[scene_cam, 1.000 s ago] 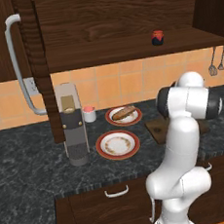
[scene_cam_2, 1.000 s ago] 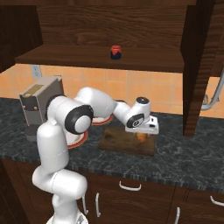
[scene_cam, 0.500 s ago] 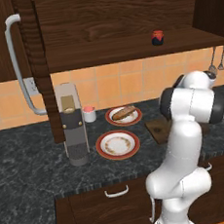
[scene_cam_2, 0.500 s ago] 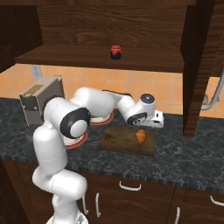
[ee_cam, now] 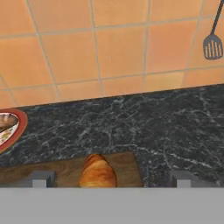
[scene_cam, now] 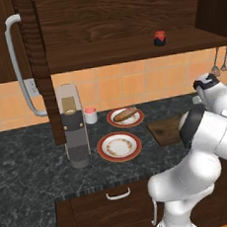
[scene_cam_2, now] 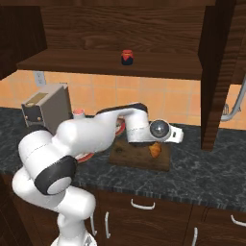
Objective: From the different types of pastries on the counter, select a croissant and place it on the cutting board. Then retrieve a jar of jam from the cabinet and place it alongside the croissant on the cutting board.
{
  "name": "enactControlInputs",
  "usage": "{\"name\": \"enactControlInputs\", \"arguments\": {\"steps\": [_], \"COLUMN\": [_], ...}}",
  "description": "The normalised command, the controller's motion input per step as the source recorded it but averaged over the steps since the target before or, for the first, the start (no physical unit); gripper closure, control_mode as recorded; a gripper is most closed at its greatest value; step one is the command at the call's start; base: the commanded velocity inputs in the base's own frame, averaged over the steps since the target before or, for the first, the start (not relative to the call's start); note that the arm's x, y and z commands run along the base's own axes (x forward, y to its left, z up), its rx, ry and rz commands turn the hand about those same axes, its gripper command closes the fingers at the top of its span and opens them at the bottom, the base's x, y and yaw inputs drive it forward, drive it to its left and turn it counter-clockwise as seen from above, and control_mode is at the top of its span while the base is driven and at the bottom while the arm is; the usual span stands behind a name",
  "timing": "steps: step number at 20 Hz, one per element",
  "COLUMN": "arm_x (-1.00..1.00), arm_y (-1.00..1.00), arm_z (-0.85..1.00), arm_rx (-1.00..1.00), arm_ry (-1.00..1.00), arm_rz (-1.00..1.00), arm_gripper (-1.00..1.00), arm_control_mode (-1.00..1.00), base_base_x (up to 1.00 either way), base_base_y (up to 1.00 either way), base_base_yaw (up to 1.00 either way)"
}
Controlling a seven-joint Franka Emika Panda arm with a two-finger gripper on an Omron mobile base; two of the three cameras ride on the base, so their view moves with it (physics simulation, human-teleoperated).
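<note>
One ridged golden croissant (ee_cam: 97, 171) lies on the wooden cutting board (ee_cam: 52, 169) clear of the parted pincer (ee_cam: 109, 178) tips.

Kitchen. Dark stone bench (scene_cam: 21, 165) with wood drawers (scene_cam_2: 144, 211) below, orange tile wall (ee_cam: 109, 43), wood cabinets (scene_cam: 115, 16) above. Coffee machine (scene_cam: 73, 124), plates (scene_cam: 119, 146), hanging spatula (ee_cam: 213, 43) at the bench's back edge.

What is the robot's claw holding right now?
Nothing. The claw is open, its tips wide apart, and the croissant lies loose on the cutting board clear of them.
</note>
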Motion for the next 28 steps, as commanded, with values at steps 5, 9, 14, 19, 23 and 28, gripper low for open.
{"name": "enactControlInputs", "arguments": {"steps": [5, 9, 14, 19, 23, 28], "arm_x": [-0.11, -0.49, -0.55, -0.42, -0.19, 0.2], "arm_y": [0.04, 0.58, 0.47, 0.47, 0.34, 0.03], "arm_z": [0.03, 0.89, 1.0, 1.0, 0.94, 0.41], "arm_rx": [0.0, 0.0, -0.01, -0.04, -0.05, 0.0], "arm_ry": [-0.05, -0.29, -0.36, -0.27, -0.16, 0.21], "arm_rz": [-0.02, 0.0, -0.07, -0.09, -0.04, -0.05], "arm_gripper": [-1.0, -1.0, -1.0, -1.0, -1.0, -1.0], "arm_control_mode": [-1.0, -1.0, -1.0, -1.0, -1.0, -1.0], "base_base_x": [0.0, 0.0, 0.0, 0.0, 0.0, 0.0], "base_base_y": [0.0, 0.0, 0.0, 0.0, 0.0, 0.0], "base_base_yaw": [0.0, 0.0, 0.0, 0.0, 0.0, 0.0]}}
